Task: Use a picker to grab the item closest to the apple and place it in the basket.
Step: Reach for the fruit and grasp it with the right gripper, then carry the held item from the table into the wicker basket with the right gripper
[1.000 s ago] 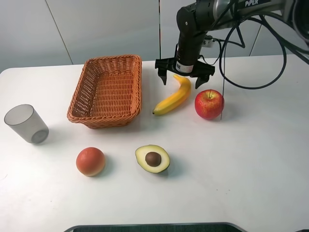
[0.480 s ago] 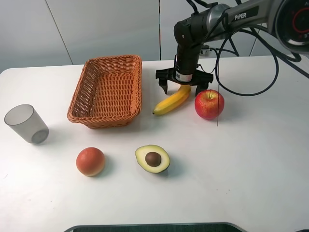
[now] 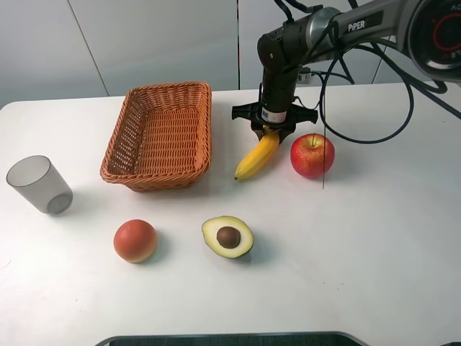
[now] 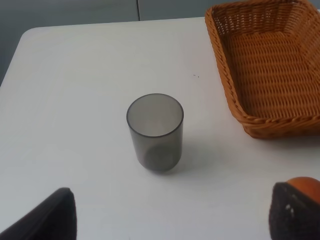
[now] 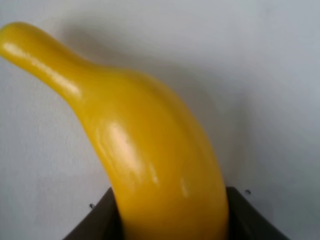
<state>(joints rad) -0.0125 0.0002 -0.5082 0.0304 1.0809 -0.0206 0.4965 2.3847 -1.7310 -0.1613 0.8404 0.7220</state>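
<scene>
The yellow banana lies between the wicker basket and the red apple, close to the apple's left side. My right gripper points down and is shut on the banana's far end. In the right wrist view the banana fills the frame, with dark fingers pressed against both its sides. My left gripper stays back on the left, open, with only its two dark fingertips showing; it does not appear in the exterior high view.
A grey translucent cup stands at the left edge, also seen as the cup near the basket. An orange and an avocado half lie towards the front. A black cable hangs by the apple.
The right gripper's fingers went from spread wide over the banana to shut on its far end. The banana's lower tip swung slightly to the right.
</scene>
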